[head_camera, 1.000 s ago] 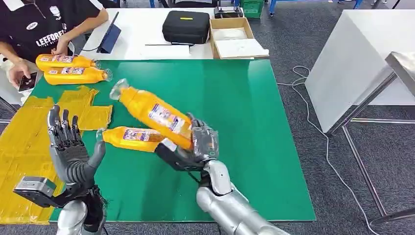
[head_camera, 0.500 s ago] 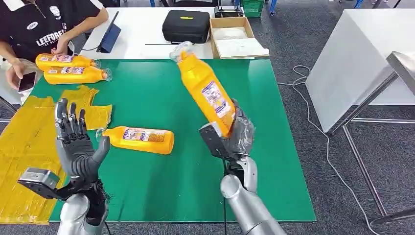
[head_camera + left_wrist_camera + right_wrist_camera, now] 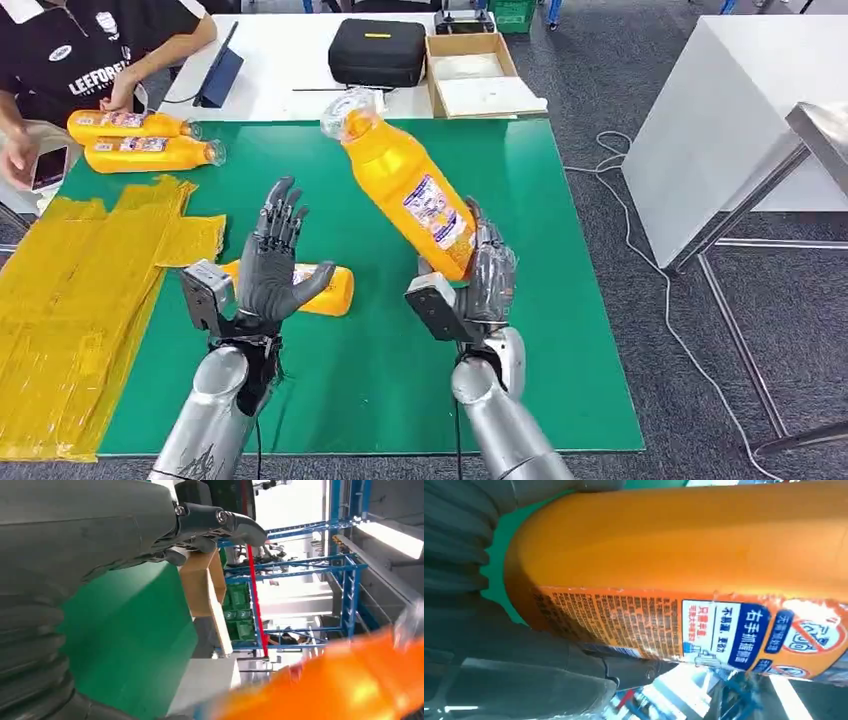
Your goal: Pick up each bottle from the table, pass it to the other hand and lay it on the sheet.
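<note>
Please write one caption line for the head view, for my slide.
Right hand holds an orange bottle tilted above the green table; open left hand raised beside it.

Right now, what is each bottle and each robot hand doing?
Held bottle: lifted off the table, tilted, cap end up.
Bottle on the mat: lying on its side.
Two far bottles: lying side by side.
Right hand: grips the held bottle's base.
Left hand: raised, fingers spread, holding nothing.
</note>
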Available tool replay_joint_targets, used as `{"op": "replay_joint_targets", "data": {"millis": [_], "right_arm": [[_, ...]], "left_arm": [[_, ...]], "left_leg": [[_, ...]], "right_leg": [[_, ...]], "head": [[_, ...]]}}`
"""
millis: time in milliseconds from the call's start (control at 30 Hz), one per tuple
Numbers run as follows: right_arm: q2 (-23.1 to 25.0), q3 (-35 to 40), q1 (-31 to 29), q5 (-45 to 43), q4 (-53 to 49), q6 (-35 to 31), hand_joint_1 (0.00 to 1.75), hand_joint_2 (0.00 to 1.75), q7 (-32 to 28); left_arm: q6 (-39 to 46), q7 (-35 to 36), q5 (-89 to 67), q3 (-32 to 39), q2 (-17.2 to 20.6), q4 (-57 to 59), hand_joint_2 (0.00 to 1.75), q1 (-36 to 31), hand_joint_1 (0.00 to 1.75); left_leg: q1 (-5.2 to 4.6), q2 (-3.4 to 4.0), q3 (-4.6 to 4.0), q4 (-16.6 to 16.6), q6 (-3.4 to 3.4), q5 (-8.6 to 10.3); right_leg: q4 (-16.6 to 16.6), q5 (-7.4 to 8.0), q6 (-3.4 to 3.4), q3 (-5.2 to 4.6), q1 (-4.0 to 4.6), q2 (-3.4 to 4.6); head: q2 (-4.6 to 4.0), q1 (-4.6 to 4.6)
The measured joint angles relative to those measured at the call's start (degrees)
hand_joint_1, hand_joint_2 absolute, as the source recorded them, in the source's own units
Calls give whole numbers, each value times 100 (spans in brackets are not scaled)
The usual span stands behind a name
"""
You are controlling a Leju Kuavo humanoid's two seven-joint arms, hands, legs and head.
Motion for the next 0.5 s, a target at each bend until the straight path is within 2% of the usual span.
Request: {"op": "replay_joint_targets", "data": {"millis": [133,300,500], "right_arm": [[0,793,-103,83,276,0,175,175,237],[4,1576,-186,690,643,0,175,175,625],[2,2354,-349,478,1019,0,175,175,1028]], "left_arm": [[134,-15,0,-173,79,-107,175,151,0],[168,-131,0,-243,140,-190,175,323,0],[177,-214,54,-186,204,-197,175,492,0]], "left_leg": [[2,-2,-1,0,-1,-1],[6,-3,-4,-2,-2,-2],[5,-2,-4,-1,-2,-1]], "right_leg": [[-3,-1,0,-15,-1,-2],[-3,-3,-2,-15,0,-3],[-3,-2,-2,-17,0,-2]], "head": [[0,-2],[0,0],[0,-2]]}}
